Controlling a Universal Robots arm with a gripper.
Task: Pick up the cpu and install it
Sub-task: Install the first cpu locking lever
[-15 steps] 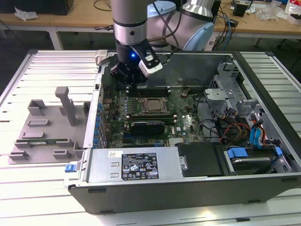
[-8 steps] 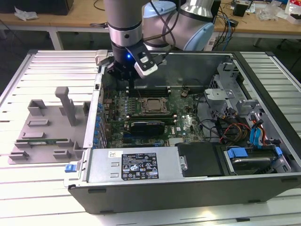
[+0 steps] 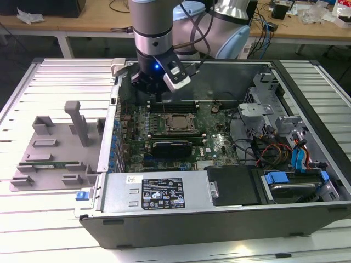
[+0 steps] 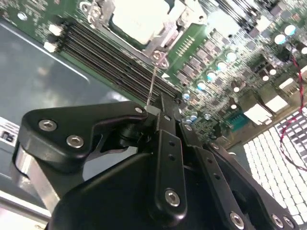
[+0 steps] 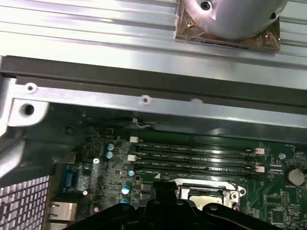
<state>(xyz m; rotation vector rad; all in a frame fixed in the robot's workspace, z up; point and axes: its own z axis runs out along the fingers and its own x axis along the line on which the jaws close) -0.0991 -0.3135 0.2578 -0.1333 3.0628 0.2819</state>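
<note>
The gripper (image 3: 156, 93) hangs inside the open computer case (image 3: 181, 219), above the memory slots (image 3: 175, 105) at the back edge of the motherboard (image 3: 219, 139). In the second wrist view its fingers (image 4: 165, 120) are drawn together. A thin metal lever (image 4: 152, 81) runs from the socket up to their tips, but clamping cannot be confirmed. The cpu (image 3: 179, 123) lies flat in the socket frame (image 3: 164, 130), just beside the gripper.

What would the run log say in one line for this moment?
end effector: low over green circuit board inside open dark computer case | silvery-white square cpu: lying in metal-framed socket
</note>
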